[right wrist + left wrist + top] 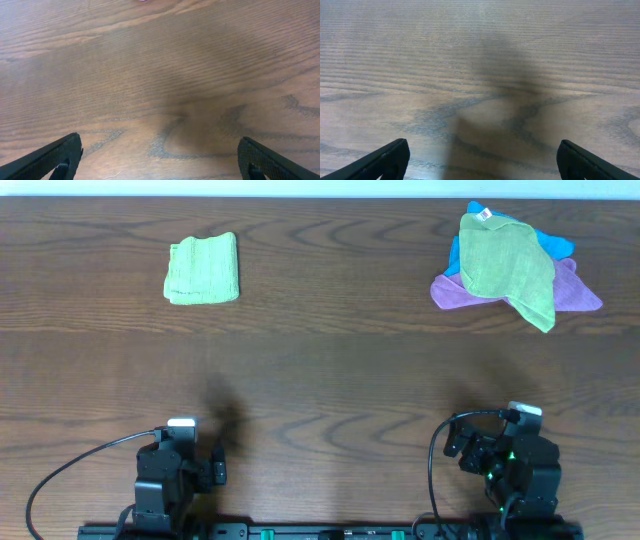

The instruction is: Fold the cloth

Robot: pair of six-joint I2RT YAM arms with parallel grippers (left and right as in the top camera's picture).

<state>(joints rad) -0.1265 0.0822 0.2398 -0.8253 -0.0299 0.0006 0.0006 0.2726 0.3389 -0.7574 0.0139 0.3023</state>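
On dark wood table (320,380), cloth (505,265) atop pile (450,292)

cloth (505,268): light yellow-green towel, soft, roughly square, unfolded, spread out slightly askew. small white tag (481,216) at its far corner. lies at the far right of the table (330,380), draped over a blue cloth (557,246) and a purple cloth (452,292).

Overhead view straight down on the whole table (320,380); wrist views low, close, forward over its wood.
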